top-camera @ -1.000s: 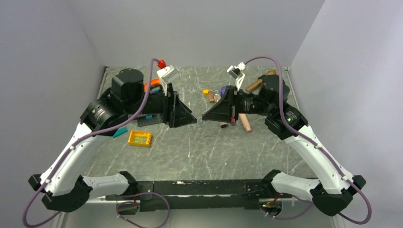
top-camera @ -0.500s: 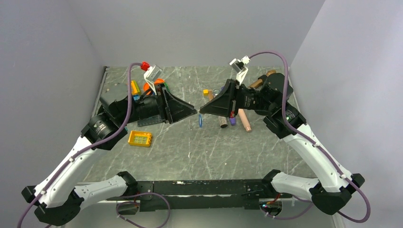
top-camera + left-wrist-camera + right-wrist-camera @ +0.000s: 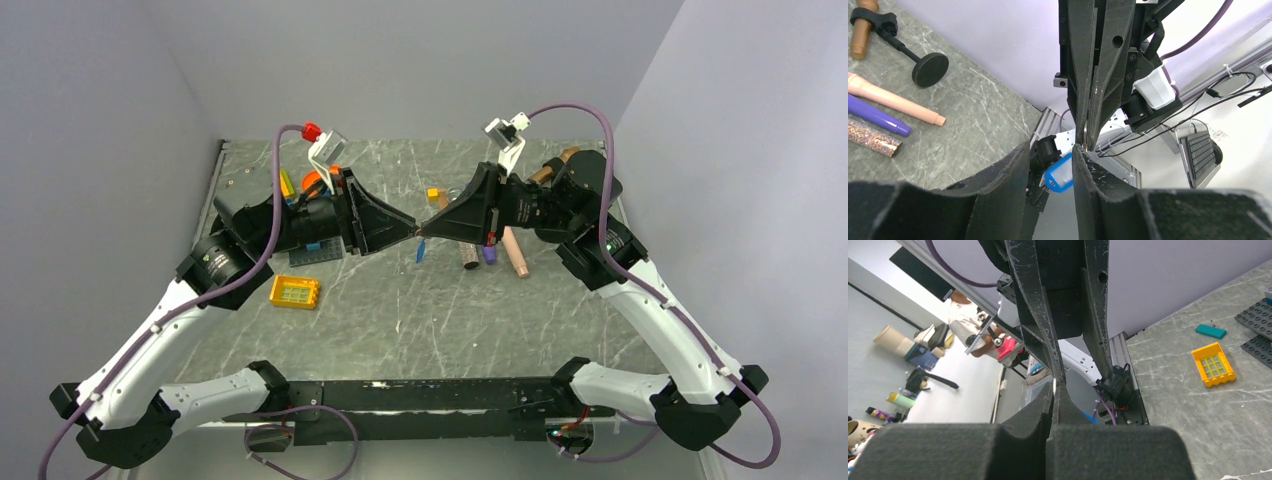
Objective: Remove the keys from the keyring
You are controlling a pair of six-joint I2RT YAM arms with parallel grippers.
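Note:
The keyring's small bright-blue loop (image 3: pixel 420 250) hangs in the air over the middle of the table, just under the two gripper tips. In the left wrist view the keyring (image 3: pixel 1060 172) shows between and beyond my own fingers. My right gripper (image 3: pixel 428 233) is shut on a thin metal sliver of the keyring (image 3: pixel 1054 385), seen edge-on between its pads. My left gripper (image 3: pixel 408 232) is open, its tip against the right gripper's tip; one finger (image 3: pixel 1083 165) touches that tip. No separate keys can be made out.
A yellow brick (image 3: pixel 295 292) and a grey baseplate (image 3: pixel 312 252) lie at the left under the left arm. A teal bar (image 3: pixel 1211 331) lies near them. A pink pen (image 3: pixel 515 255), a purple marker (image 3: pixel 488 253) and a glitter stick (image 3: pixel 468 255) lie right of centre.
The left gripper has swung right and up until its tip meets the right gripper's tip. The blue loop still hangs in the air, now a little higher.

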